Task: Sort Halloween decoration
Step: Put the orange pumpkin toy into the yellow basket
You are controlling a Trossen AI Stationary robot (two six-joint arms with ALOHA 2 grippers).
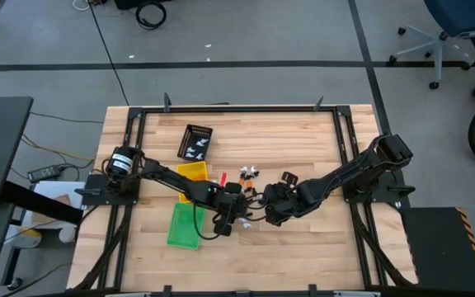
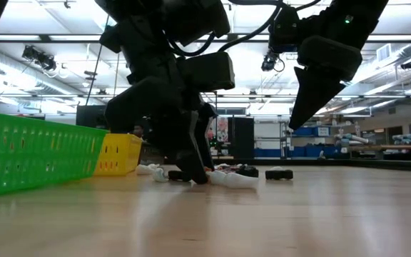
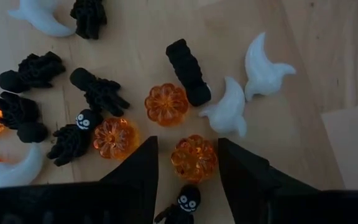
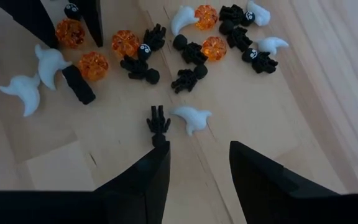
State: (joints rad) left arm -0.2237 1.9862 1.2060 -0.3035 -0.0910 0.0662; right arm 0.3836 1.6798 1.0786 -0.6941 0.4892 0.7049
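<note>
Green tray (image 2: 31, 151) fills the near side of the low view, on the wooden table (image 1: 303, 140), with the yellow tray (image 2: 118, 153) butted against its far end. Left hand (image 3: 188, 163) is down among the Halloween decoration (image 1: 248, 175), fingertips at table level; its two dark fingers (image 3: 138, 171) stand apart with an orange pumpkin (image 3: 193, 158) sitting between them. The pumpkin shows a gap on both sides, so it is bracketed, not yet squeezed. A black skeleton figure (image 3: 185, 204) lies just behind that pumpkin, nearer the wrist. Ahead of the left fingertips: two more orange pumpkins (image 3: 166, 104), a black ribbed piece (image 3: 188, 71), two white ghosts (image 3: 263, 67) just off to one side, and several black skeletons (image 3: 98, 91) to the other. Right hand (image 4: 199, 165) hovers above the table just beside the scatter, fingers spread, nothing between them; a small black skeleton (image 4: 158, 123) and a white ghost (image 4: 191, 117) lie just ahead of its tips, the rest of the pile farther on. Black tray (image 1: 195, 141), holding a few white pieces, sits well beyond both hands toward the far edge of the table.
</note>
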